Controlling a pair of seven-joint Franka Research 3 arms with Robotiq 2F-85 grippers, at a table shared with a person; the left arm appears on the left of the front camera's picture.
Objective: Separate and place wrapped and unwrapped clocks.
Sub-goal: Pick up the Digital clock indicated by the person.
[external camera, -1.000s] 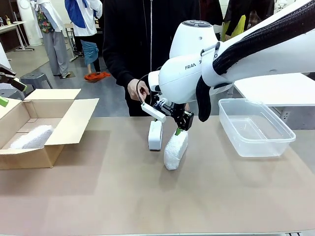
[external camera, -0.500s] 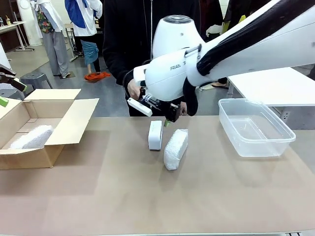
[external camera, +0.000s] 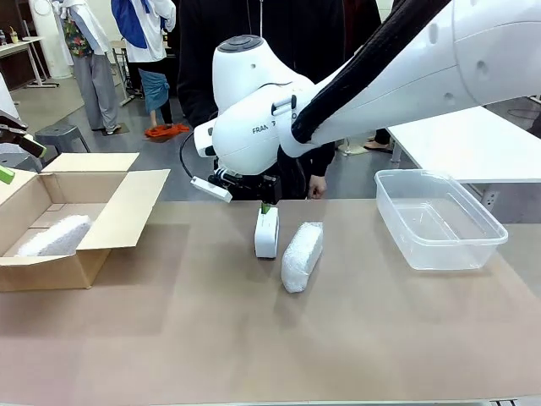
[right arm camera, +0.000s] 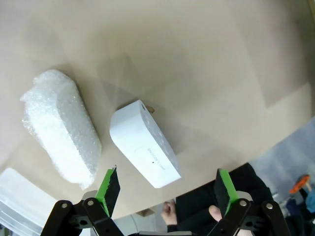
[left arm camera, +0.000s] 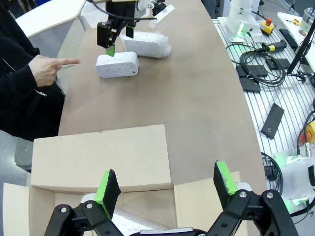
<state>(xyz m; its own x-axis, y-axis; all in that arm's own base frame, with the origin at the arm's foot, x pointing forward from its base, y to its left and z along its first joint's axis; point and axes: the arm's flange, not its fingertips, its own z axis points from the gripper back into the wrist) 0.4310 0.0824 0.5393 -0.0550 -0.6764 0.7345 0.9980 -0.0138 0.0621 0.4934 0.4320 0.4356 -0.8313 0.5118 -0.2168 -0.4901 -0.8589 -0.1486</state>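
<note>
bare clock (external camera: 266, 233): smooth white rounded block, mid-table, narrow gap to bubble-wrapped clock (external camera: 302, 256) | right gripper (right arm camera: 167, 174): spread wide, empty, just above bare clock | second wrapped clock (external camera: 56, 237): inside cardboard box (external camera: 51, 272), left edge | left gripper (left arm camera: 165, 172): spread, empty, over box | clear plastic tub (external camera: 456, 254): right side, bare tabletop in front

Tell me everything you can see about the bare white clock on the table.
The bare clock is a smooth white oblong block with rounded corners, plastic-looking, with faint small print on one side. It seems to stand on a long edge on the table, near the middle, close beside the bubble-wrapped bundle but apart from it. The open right gripper hangs just above it, one green pad by its top; whether that pad touches it cannot be told.
</note>
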